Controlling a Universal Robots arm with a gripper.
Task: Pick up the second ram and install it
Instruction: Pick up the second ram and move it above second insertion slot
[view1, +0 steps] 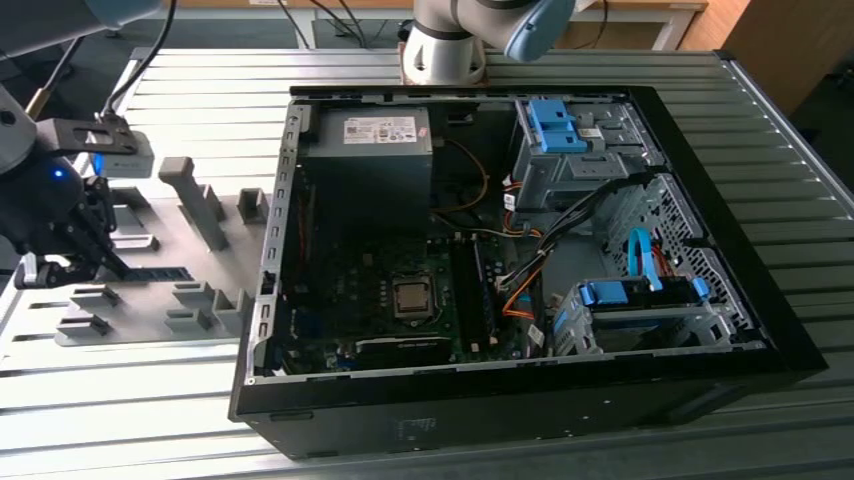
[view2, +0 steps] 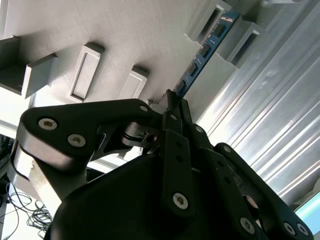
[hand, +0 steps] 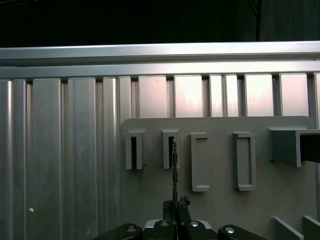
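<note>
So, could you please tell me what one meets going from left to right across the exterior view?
From the left: gripper → ram → CPU socket → blue caddy.

Robot lab (slatted aluminium table (view1: 214, 75), opened computer case (view1: 534, 420)).

You're looking at a black computer case (view1: 534, 420) lying open side up on the ribbed metal counter (view1: 134, 420). Inside, there's the grey power supply (view1: 367, 165) at the far end, the dark motherboard (view1: 347, 285) below it with the square processor socket (view1: 412, 298) in the middle. Blue drive brackets (view1: 554, 125) sit toward the exterior view's right, orange cables (view1: 521, 285) running between. At the exterior view's left, a grey plate (view1: 140, 300) carries grey blocks (view1: 194, 200); the first wrist view gives you its open rectangular frames (hand: 244, 161) in a row.
</note>
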